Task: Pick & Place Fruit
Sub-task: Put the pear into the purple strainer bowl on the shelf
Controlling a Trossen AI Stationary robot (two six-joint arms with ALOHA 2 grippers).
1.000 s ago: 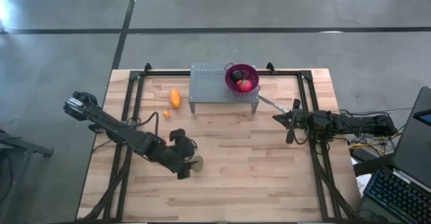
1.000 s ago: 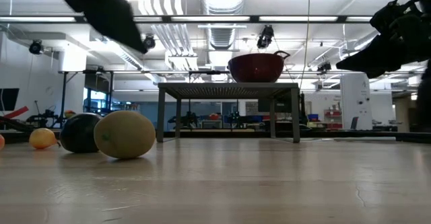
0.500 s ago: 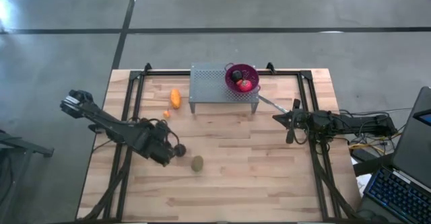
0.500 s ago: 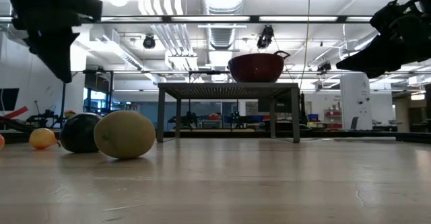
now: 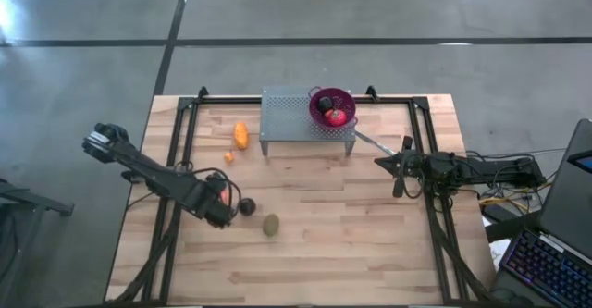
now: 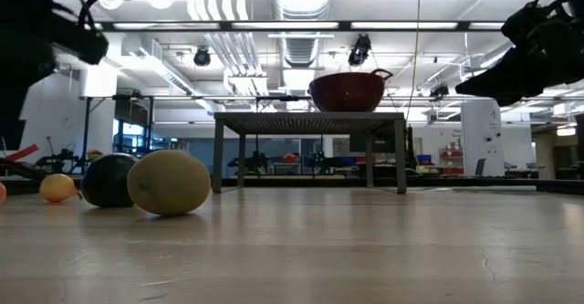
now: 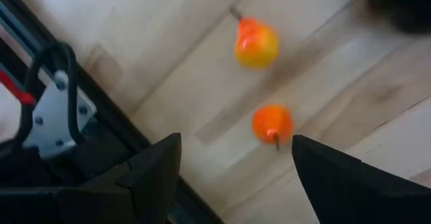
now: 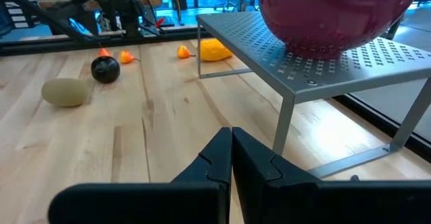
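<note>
On the wood table [image 5: 370,234], the partly open left gripper [image 7: 236,160] hangs right over the small orange ball [image 7: 272,124], far from the bowl [image 5: 331,105].

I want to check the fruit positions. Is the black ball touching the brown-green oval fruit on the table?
Apart. The high view shows bare wood between the black ball and the oval fruit; the right wrist view shows that gap too.

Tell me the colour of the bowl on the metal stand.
Purple-magenta: the bowl shows best in the right wrist view, sitting on the perforated grey stand.
</note>
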